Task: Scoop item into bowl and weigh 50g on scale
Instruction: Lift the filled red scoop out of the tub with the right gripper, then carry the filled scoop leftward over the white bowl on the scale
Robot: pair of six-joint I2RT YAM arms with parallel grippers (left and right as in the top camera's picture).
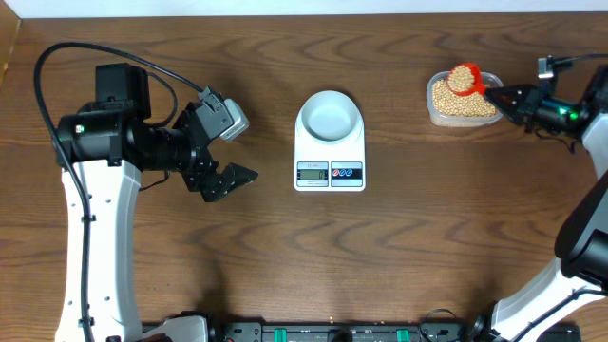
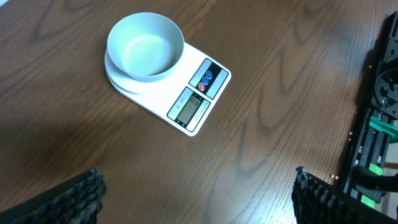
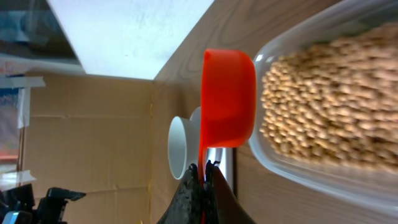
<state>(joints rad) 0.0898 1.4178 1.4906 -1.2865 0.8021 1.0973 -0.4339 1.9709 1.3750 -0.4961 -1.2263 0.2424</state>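
Scoop (image 1: pixel 463 79) held loaded over tub (image 1: pixel 429 99), bowl (image 1: pixel 329 116) empty on scale (image 1: pixel 330 174)

The orange scoop is clamped by its handle in the right gripper (image 1: pixel 508 98), whose jaws are pressed together on it, so that the cup can be carried without turning. In the overhead view the cup is seen heaped with beans (image 1: pixel 461 104). It is held level just above the clear tub, probably so that any bean that falls is caught by the tub and not by the table (image 1: pixel 427 247). The other beans are lying in the tub, at the far right of the table, well apart from the scale. The pale bowl is placed on the scale, in the middle of the table, and nothing is seen inside it. In this way the weight can be read directly while beans are poured in. The digits on the display (image 1: pixel 312 172) cannot be read. The left gripper (image 1: pixel 233 182) is held with its jaws apart, to the left of the scale, with nothing in it, and it is judged to be only waiting. The first transfer to the bowl is not yet made
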